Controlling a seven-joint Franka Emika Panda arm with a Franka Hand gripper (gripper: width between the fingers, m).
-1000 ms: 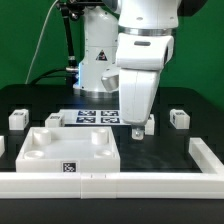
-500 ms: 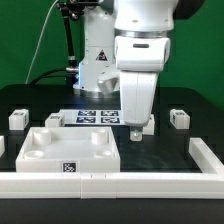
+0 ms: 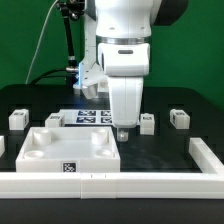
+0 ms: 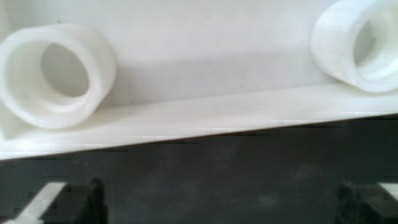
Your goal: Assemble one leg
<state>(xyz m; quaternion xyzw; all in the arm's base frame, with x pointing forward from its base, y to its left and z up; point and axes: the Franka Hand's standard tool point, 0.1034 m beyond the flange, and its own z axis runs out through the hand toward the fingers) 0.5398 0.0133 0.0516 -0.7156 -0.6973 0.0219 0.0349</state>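
Several small white legs stand on the black table: one point(image 3: 147, 123) just to the exterior view's right of my gripper, one point(image 3: 179, 118) further right, and two at the left point(image 3: 17, 119) point(image 3: 54, 119). My gripper point(image 3: 122, 130) hangs low over the table by the far right corner of the large white panel point(image 3: 72, 150). In the wrist view my gripper point(image 4: 222, 205) is open and empty, with bare black table between the dark fingertips point(image 4: 71, 203). The panel's edge point(image 4: 214, 105) and two round sockets point(image 4: 54, 75) point(image 4: 365, 45) lie just beyond. No leg shows in the wrist view.
The marker board point(image 3: 95, 117) lies behind the panel, partly hidden by the arm. A white rail point(image 3: 110, 183) runs along the front edge and turns back at the exterior view's right point(image 3: 205, 155). The robot's base stands at the back.
The arm has moved toward the exterior view's left, from in front of the leg beside it to the panel's far right corner. The parts on the table have not moved.
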